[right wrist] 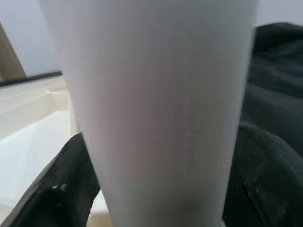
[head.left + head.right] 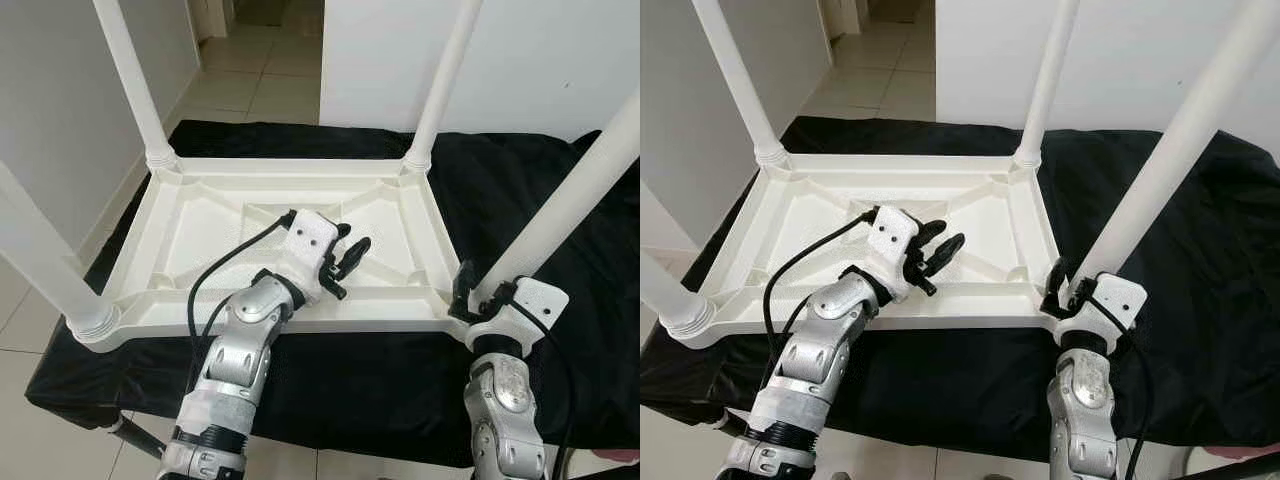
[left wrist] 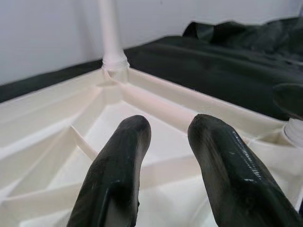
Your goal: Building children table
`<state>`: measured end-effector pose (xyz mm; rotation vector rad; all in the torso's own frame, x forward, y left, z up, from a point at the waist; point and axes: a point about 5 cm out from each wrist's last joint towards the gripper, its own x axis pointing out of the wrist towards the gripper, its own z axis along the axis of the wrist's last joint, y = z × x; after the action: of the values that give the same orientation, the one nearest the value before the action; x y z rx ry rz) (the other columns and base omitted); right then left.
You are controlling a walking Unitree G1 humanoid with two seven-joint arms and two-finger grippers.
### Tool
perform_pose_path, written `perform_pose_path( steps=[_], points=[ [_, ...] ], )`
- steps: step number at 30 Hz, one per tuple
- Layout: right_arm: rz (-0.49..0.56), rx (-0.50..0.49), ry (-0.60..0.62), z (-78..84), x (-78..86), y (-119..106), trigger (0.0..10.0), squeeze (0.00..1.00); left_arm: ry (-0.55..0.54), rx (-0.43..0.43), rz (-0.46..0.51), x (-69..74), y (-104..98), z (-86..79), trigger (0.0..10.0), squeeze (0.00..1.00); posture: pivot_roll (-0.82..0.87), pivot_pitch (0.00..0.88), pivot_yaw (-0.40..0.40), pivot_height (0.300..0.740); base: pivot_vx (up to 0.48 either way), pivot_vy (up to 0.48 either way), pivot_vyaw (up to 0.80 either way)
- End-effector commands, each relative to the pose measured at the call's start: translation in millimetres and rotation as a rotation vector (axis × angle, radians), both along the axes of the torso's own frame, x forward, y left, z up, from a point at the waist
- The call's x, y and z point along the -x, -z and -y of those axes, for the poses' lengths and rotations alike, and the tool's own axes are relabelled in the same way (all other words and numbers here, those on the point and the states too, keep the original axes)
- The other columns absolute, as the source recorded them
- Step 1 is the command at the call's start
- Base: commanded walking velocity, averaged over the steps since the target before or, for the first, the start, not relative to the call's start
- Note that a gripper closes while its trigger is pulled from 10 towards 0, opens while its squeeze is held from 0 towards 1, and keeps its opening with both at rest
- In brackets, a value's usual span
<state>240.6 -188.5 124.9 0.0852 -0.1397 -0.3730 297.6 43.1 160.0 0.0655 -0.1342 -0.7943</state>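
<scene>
A white plastic table (image 2: 200,225) lies upside down on a black cloth, its four legs pointing up. My right gripper (image 2: 483,295) is shut on the near right leg (image 2: 575,200) just above its socket, with one black finger (image 1: 57,189) on each side of the leg (image 1: 156,94). My left gripper (image 2: 352,240) hovers open over the ribbed underside of the top, near its middle, with nothing between its fingers (image 3: 118,165). The far right leg (image 3: 110,33) stands ahead of it. The far left leg (image 2: 130,75) and the near left leg (image 2: 40,265) stand in their corner sockets.
The black cloth (image 2: 540,180) covers the low surface under the table and spreads out to the right. White walls stand to the left and behind. A tiled floor (image 2: 260,70) runs through a doorway at the back. A black cable (image 2: 215,275) loops along my left arm.
</scene>
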Motion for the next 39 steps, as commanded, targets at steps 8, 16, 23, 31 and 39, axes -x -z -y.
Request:
perform_pose_path(
  steps=[8, 16, 23, 31, 39],
  points=[
    [-0.008, -0.014, -0.008, -15.9, -1.2, 4, 10.0, 0.0, -0.426, 0.122, -0.044, -9.3, 8, -12.3, 10.0, 0.0, -0.12, 0.05, 0.034, 0.74, 0.0, 0.0, 0.0],
    [0.004, 0.031, -0.058, -23.2, -3.8, 1, 10.0, 0.0, -0.425, 0.219, -0.035, -11.2, 4, -21.0, 10.0, 0.0, -0.12, 0.027, 0.025, 0.74, 0.0, 0.0, 0.0],
    [0.01, 0.036, -0.068, -25.3, -8.1, 1, 10.0, 0.0, -0.435, 0.228, -0.022, -14.4, 2, -19.2, 10.0, 0.0, -0.12, 0.012, 0.022, 0.74, 0.0, 0.0, 0.0],
    [0.015, 0.032, -0.066, -25.5, -10.0, 1, 10.0, 0.0, -0.447, 0.237, -0.006, -16.9, 0, -20.0, 10.0, 0.0, -0.12, 0.0, 0.028, 0.74, 0.0, 0.0, 0.0],
    [0.013, 0.038, -0.074, -26.9, -9.7, 1, 10.0, 0.0, -0.446, 0.238, -0.002, -17.0, 0, -19.7, 10.0, 0.0, -0.12, 0.0, 0.027, 0.74, 0.0, 0.0, 0.0]
  ],
)
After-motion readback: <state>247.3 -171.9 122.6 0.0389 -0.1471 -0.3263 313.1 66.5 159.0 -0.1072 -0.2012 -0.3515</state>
